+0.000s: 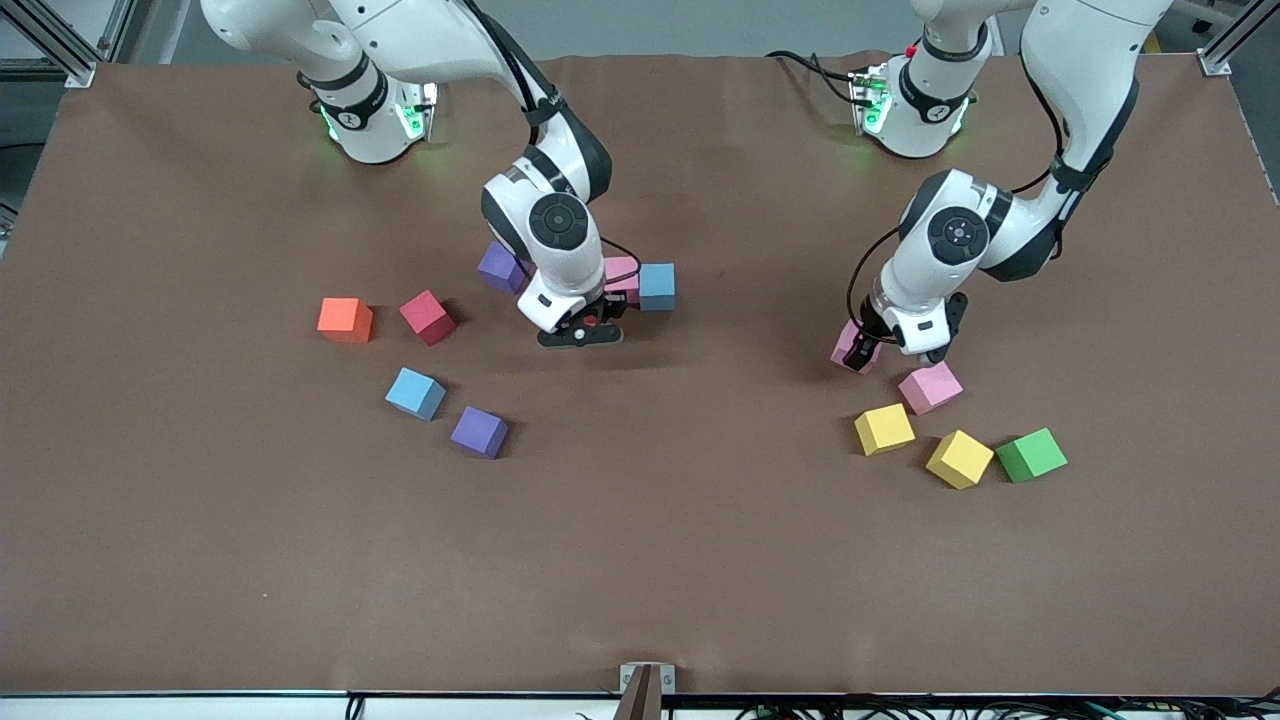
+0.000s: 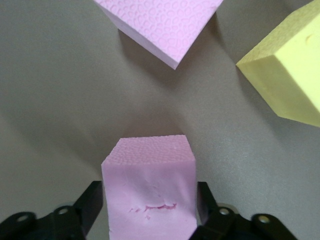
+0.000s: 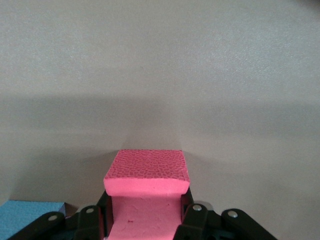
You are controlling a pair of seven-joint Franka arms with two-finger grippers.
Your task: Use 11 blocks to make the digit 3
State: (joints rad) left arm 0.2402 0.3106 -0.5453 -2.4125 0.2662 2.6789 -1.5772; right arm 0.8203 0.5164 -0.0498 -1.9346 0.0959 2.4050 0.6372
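Even, bright overhead light, short soft shadows beside cubes; wrist views slightly soft up close.

thirteen foam cubes show on the bench: three pink [image 1: 929, 387], two yellow [image 1: 884, 429], two purple [image 1: 479, 432], two light blue [image 1: 415, 393], two red [image 1: 428, 317], one orange [image 1: 345, 320] and one green [image 1: 1031, 455]. two robot arms stand over them.

Robotics lab bench: two white arms bolted at the edge of a table [image 1: 200, 560] under a brown matte cover, aluminium frame posts [image 1: 60, 40] at corners, loose cables [image 1: 820, 70], scattered foam cubes [image 1: 416, 392].
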